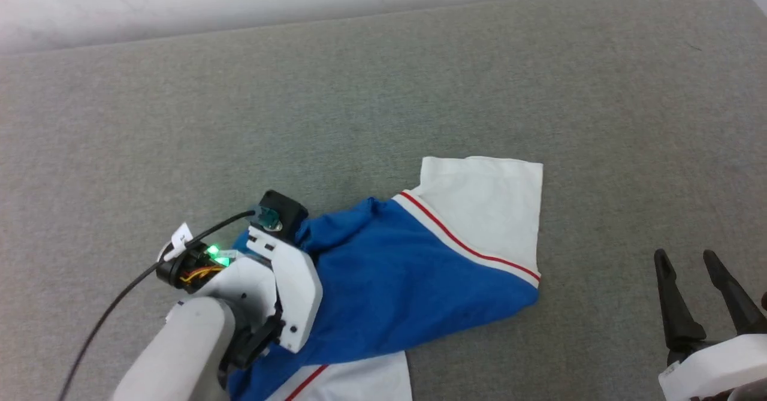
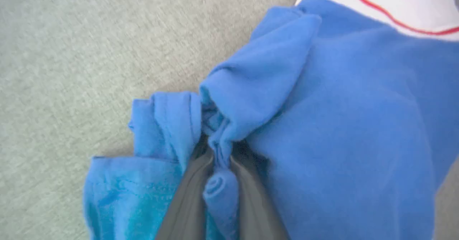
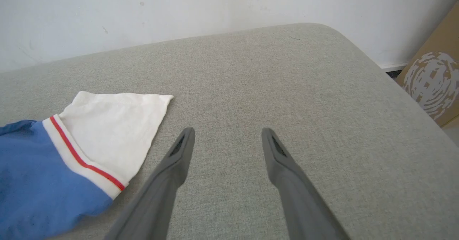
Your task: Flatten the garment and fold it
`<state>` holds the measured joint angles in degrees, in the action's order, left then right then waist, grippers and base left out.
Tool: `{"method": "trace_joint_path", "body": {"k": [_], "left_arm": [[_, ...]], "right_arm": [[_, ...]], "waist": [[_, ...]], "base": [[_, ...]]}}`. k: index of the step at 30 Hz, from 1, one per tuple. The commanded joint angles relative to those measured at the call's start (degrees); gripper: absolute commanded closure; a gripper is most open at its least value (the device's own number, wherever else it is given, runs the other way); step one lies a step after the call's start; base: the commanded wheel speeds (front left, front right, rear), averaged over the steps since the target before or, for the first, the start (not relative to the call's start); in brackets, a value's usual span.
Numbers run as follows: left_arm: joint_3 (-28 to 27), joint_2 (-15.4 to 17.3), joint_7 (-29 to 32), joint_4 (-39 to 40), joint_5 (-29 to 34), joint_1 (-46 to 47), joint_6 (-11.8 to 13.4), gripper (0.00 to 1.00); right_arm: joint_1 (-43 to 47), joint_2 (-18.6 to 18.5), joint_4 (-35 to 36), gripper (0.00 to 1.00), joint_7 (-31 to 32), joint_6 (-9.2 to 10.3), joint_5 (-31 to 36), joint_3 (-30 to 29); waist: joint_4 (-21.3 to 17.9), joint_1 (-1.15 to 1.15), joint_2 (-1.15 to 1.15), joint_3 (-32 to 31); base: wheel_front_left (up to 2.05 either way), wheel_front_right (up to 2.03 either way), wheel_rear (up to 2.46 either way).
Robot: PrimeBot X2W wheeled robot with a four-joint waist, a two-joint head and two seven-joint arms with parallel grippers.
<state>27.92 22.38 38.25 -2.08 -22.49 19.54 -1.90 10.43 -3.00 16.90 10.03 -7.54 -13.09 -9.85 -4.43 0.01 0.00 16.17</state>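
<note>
- Your left gripper [image 2: 219, 150] is clenched on a bunched pinch of blue cloth at the shirt's left end. The pinch looks to take in several layers, so a pull from here may drag the whole heap instead of spreading it.
- The shirt [image 1: 395, 281] lies crumpled near the table's front edge, left of the middle. One white sleeve [image 1: 485, 203] lies flat toward the middle, and another white part reaches the front edge, where a tug could slide it off.
- Your right gripper [image 1: 684, 256] hangs released near the front right, holding nothing, well apart from the shirt. With nothing pinning that side, the cloth may simply follow the left arm.
- The table [image 1: 479, 59] is covered in grey woven fabric, which may cling to the jersey and hold creases.
- A white wall [image 3: 179, 10] runs behind the back edge, and a cardboard box [image 3: 434, 85] stands beyond the rounded back right corner.
</note>
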Motion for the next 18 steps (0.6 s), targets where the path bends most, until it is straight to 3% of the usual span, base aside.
{"method": "trace_joint_path", "body": {"k": [1, 10, 18], "left_arm": [[-0.08, -1.13, -2.01, -0.56, 0.55, 1.13, 0.62, 1.00], [0.78, -5.42, -6.76, 2.71, 2.89, 14.24, -1.26, 1.00], [-0.55, -5.63, -10.55, -3.51, 7.36, 31.29, -2.42, 1.00]], "right_arm": [[-0.37, 0.13, -0.08, 0.00, -0.32, 0.05, -0.17, -0.28], [-1.25, 0.13, 0.55, 0.00, -0.29, 0.05, -0.74, 0.04], [-3.87, 0.13, 0.46, 0.00, -0.93, 0.05, -1.14, 1.22]], "waist": [[-0.29, -0.01, 0.00, -0.21], [-0.88, -0.01, 0.00, 2.17], [-4.90, -0.01, 0.00, 9.16]], "base": [[0.00, 0.00, 0.00], [0.00, 0.00, 0.00], [0.00, 0.00, 0.00]]}}
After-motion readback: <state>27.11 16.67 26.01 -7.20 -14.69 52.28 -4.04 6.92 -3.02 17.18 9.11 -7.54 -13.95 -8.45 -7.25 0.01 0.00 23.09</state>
